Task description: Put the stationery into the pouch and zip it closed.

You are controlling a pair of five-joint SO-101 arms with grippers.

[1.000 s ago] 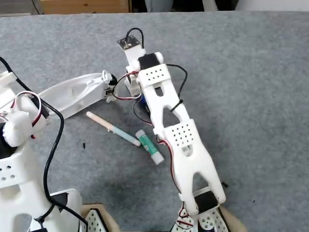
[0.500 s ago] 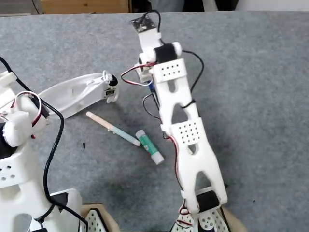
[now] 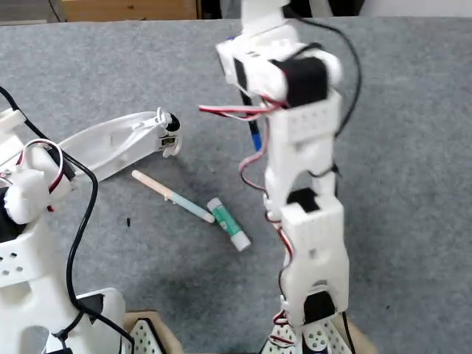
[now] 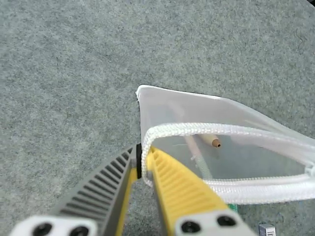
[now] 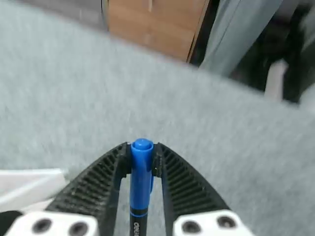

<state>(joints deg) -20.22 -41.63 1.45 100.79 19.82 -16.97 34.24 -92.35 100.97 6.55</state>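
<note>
On the grey felt table [image 3: 398,147], nearest the arm bases, a green-and-white glue stick [image 3: 228,223] lay flat, its ends pointing to 11 and 5 o'clock. Just beside its green end, at about 10 o'clock, lay a beige-and-teal pen [image 3: 169,193], slanting away toward 10 o'clock. Farther out at 10 o'clock from the pen, the translucent white pouch [image 3: 110,144] rested on the felt with its zip unfastened and its corded rim gaping. The left gripper [image 4: 142,160] had its yellow and grey fingers pinched tight on that rim at one end of the pouch [image 4: 187,113]. The right arm [image 3: 306,184] rose steeply at 3 o'clock from the stationery, well apart from the pouch. The right gripper [image 5: 141,147] was clamped around a blue pen [image 5: 141,172], whose rounded end stood just past the fingertips. From above, the blue pen [image 3: 254,136] hung beneath the raised wrist, off the felt
</note>
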